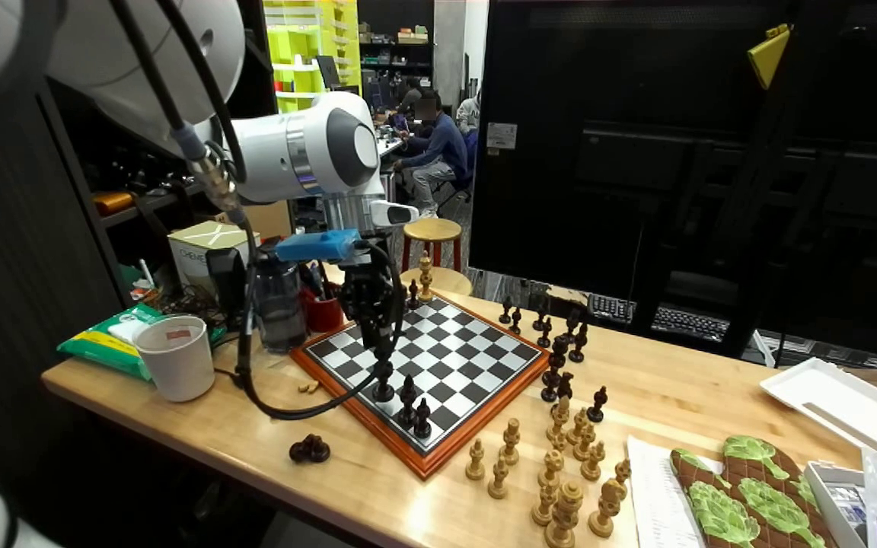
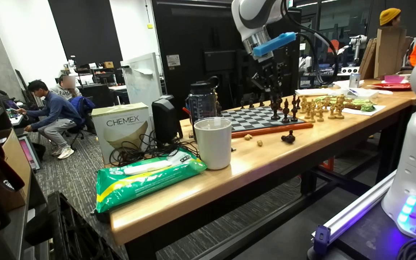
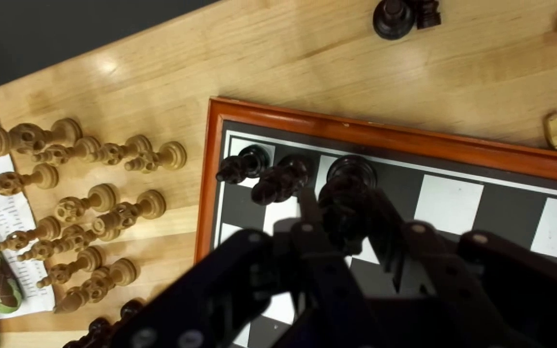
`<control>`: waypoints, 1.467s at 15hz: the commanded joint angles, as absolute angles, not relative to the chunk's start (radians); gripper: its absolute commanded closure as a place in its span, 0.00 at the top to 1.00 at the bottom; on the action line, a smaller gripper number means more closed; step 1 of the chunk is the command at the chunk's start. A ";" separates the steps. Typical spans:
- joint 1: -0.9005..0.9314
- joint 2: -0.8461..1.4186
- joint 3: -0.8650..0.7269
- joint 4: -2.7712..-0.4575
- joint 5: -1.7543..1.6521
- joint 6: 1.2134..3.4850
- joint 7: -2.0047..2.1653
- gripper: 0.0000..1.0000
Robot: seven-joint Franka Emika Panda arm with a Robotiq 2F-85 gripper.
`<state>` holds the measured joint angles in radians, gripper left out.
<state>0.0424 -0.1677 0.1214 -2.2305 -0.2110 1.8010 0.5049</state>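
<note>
The black two-fingered tool (image 3: pixel 342 192) seems clenched around a tall dark-brown turned chess piece (image 3: pixel 351 166) at the edge row of a red-framed checkered chessboard (image 3: pixel 269 115). Handling it well probably means slow, vertical motion, sparing the dark knobbed neighbour piece (image 3: pixel 285 176). The gripped piece's long axis looks near vertical, base down.

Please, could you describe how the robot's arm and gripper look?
The arm is white and rounded, with a dark grey joint cap and a silver band. Black cables run along it. The gripper is black and jointed; a blue block sits above it.
</note>
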 commanded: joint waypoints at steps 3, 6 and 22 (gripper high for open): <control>0.044 -0.213 0.116 -2.271 -0.194 1.811 0.489 0.07; 0.043 -0.207 0.116 -2.269 -0.194 1.810 0.488 0.07; 0.037 -0.175 0.111 -2.265 -0.213 1.814 0.490 0.07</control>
<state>0.0414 -0.1714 0.1169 -2.2604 -0.2110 1.8034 0.5013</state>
